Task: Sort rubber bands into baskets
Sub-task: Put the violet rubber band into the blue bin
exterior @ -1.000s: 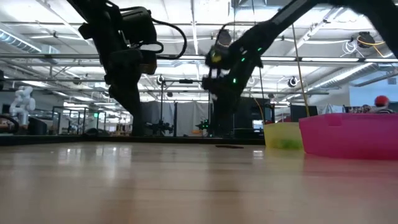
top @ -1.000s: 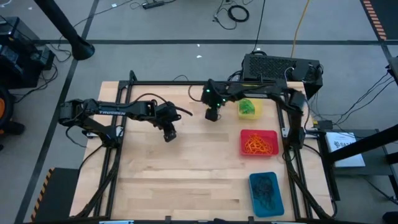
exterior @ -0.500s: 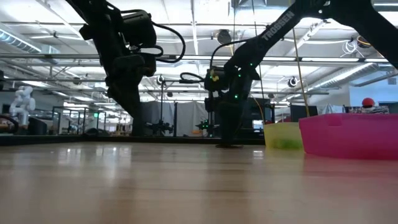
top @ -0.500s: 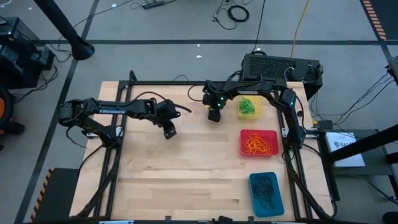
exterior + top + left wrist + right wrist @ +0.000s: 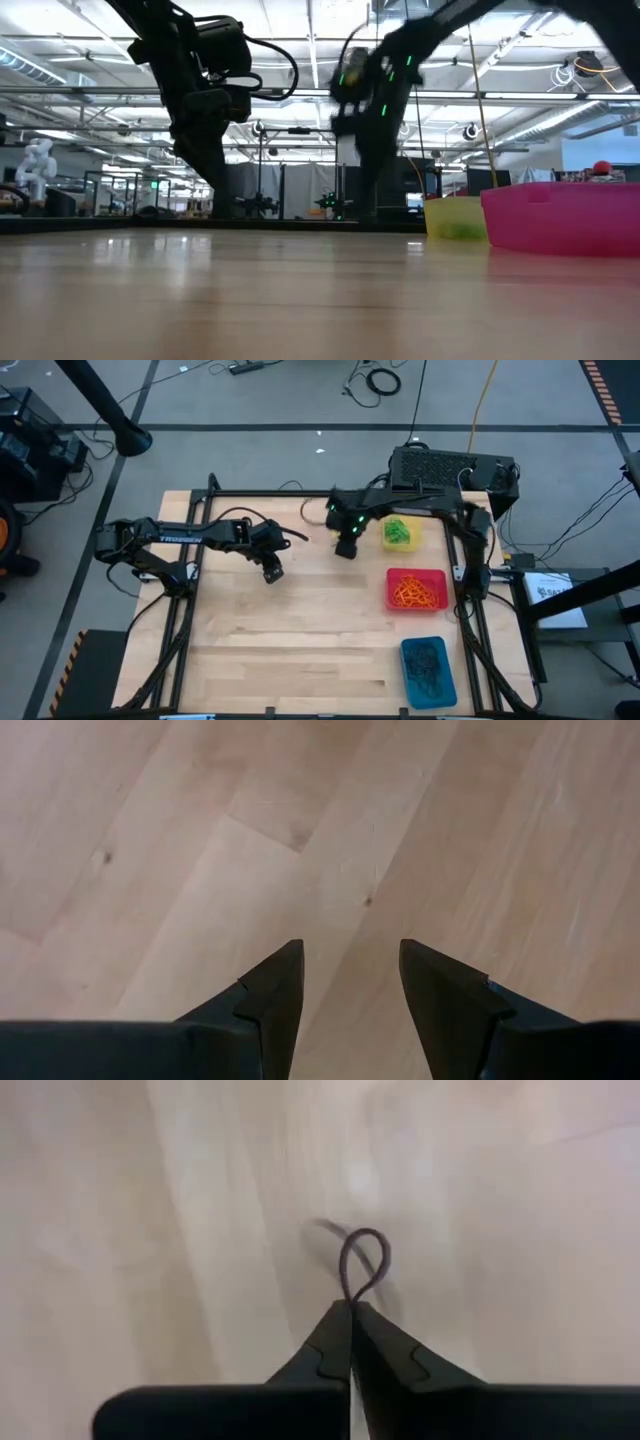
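Black box (image 5: 450, 468) behind table's far edge (image 5: 270, 493), near yellow basket (image 5: 400, 534). Black frame rails along table sides (nothing between raised band and baskets).

Right gripper (image 5: 346, 546) above table, just left of yellow basket; fingertips pinched shut on dark rubber band (image 5: 362, 1262), thin loop sticking out past tips, lifted off wood.

Yellow basket: green bands. Red basket (image 5: 416, 590): orange bands. Blue basket (image 5: 428, 671): dark bands.

Left gripper (image 5: 271, 571) over bare wood, well left; fingers (image 5: 275, 995) spread apart, holding nothing.
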Robot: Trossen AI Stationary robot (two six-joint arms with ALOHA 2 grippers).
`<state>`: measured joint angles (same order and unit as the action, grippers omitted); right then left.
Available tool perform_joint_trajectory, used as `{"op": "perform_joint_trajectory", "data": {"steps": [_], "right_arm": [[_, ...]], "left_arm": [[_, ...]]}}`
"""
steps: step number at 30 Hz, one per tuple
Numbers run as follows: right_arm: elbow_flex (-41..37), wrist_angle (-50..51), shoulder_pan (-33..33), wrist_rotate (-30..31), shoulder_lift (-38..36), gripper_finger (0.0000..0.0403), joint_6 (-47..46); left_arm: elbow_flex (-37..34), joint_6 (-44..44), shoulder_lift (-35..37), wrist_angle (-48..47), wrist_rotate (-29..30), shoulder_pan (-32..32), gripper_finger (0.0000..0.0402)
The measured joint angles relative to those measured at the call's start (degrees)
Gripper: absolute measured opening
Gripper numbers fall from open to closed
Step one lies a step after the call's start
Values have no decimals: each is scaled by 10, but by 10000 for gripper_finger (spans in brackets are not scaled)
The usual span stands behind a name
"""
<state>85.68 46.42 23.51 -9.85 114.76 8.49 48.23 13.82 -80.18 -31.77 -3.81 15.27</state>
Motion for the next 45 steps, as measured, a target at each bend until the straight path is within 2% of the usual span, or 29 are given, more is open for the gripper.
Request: {"op": "perform_joint_trajectory", "data": {"steps": [4, 10, 14, 20, 27, 35, 41, 45], "right_arm": [[34, 78, -1, -3, -70, 2, -17], [45, 258, -19, -122, -189, 1, -74], [19, 329, -70, -126, -264, 1, -162], [-61, 280, -190, -104, -368, 0, -333], [-139, 224, -301, -120, -422, 0, -484], [-161, 210, -373, -174, -420, 0, -549], [-161, 182, -414, -177, -423, 0, -611], [-161, 176, -456, -167, -424, 0, -644]], "left_arm": [[0, -7, 0, 1, 0, -4, 173], [0, -7, 0, 15, -2, -28, 173], [0, -7, 0, 44, -3, -52, 173], [0, -7, 0, 113, -4, -86, 173], [0, -6, 0, 201, 0, -111, 173], [0, 1, 0, 217, 2, -137, 173], [0, 26, 0, 211, 4, -157, 173], [0, 62, 0, 189, 26, -172, 173]]}}
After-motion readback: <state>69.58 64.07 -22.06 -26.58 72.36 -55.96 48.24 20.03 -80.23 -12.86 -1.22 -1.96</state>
